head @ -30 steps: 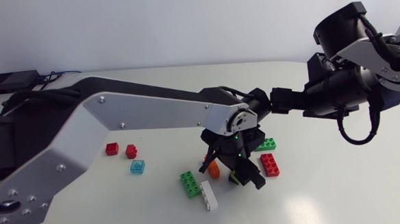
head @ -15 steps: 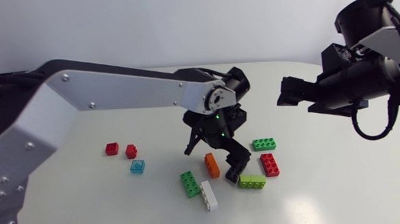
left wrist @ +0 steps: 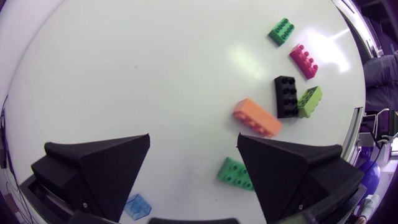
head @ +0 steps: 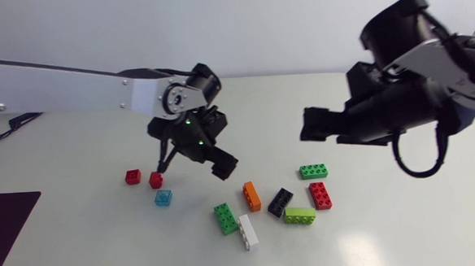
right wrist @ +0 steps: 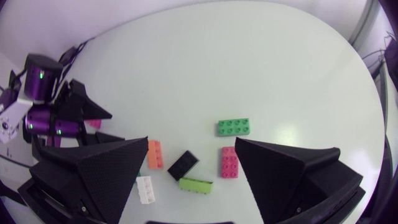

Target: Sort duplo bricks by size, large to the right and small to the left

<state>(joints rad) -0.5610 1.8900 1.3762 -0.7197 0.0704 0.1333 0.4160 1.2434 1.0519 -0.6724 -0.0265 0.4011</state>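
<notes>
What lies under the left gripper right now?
Mostly bare table under the open left gripper; nothing held. Its fingers partly cover a green brick and a blue brick.

The right gripper [right wrist: 191, 144] hangs over the white table [right wrist: 261, 56], its fingers spread wide with nothing between them. Under the gap lie a black brick [right wrist: 185, 164] and, just beside it, a lime brick [right wrist: 195, 184]. An orange brick [right wrist: 155, 154], a white brick [right wrist: 145, 188] and a red brick [right wrist: 229, 162] flank them. A green brick [right wrist: 234, 127] lies farther ahead, and the left gripper [right wrist: 93, 122] is beyond the orange brick.
</notes>
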